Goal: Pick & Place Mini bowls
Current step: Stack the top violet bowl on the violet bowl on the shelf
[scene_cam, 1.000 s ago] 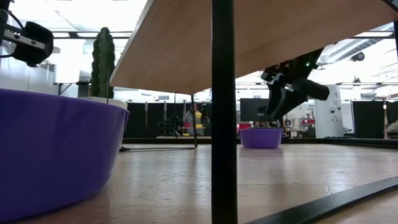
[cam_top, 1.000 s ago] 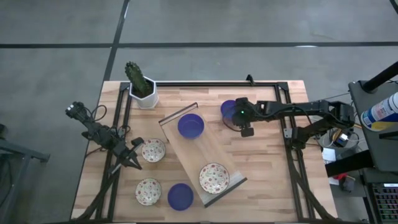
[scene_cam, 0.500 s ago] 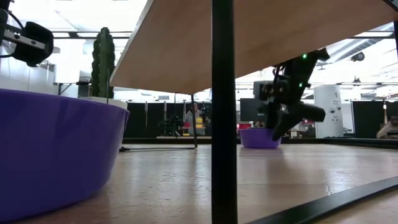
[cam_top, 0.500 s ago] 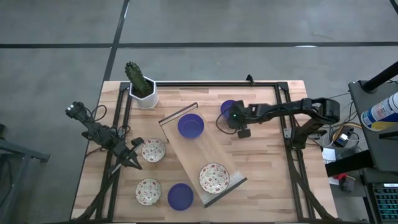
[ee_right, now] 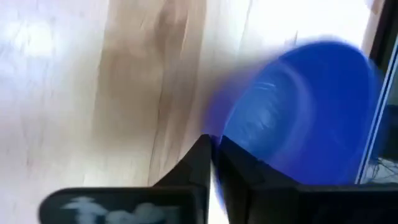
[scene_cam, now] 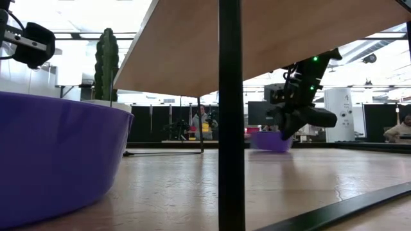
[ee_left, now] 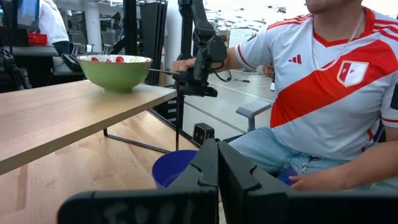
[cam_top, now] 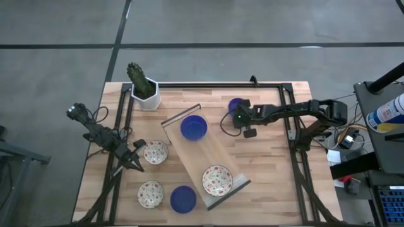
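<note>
Wooden tabletop [cam_top: 265, 157] fills the high view; upper right of centre, right gripper [cam_top: 235, 117] sits at a blue mini bowl [cam_top: 236, 104]. Right wrist view: fingers [ee_right: 239, 177] pinched together against the bowl's rim. Left gripper [cam_top: 134, 161] idles mid-left, closed.

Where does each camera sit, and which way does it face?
High view: overhead, straight down at the table; both arms show.
Low view: table height, facing across into the room; right gripper shows.
Left wrist view: looks past its shut fingers toward a person.
Right wrist view: looks past its fingers at the blue bowl, shared with the high view.
</note>
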`<act>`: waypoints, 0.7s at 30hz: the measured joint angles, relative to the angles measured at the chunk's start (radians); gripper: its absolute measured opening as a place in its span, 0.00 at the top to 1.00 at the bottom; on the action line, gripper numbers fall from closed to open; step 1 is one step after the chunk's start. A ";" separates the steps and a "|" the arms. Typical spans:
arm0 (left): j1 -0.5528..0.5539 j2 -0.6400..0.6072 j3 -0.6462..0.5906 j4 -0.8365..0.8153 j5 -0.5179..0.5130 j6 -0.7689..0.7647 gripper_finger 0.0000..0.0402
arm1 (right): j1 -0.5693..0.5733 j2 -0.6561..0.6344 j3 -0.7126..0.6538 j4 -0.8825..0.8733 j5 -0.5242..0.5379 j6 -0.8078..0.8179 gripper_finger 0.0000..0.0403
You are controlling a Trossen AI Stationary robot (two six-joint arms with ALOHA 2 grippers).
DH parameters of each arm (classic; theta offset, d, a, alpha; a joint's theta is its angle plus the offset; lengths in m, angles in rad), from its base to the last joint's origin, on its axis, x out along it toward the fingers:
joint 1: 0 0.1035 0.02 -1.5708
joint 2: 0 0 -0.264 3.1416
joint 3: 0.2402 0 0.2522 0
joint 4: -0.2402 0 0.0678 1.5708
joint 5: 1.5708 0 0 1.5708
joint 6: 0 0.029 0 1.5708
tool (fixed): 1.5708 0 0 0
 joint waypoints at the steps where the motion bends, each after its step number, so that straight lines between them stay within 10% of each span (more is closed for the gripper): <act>1: 0.000 0.000 0.000 0.000 0.000 0.000 1.00 | 0.000 -0.007 0.003 -0.023 0.004 -0.001 0.96; 21: 0.000 0.000 0.000 0.000 0.000 0.000 1.00 | 0.095 -0.107 0.566 -0.545 -0.116 0.177 0.98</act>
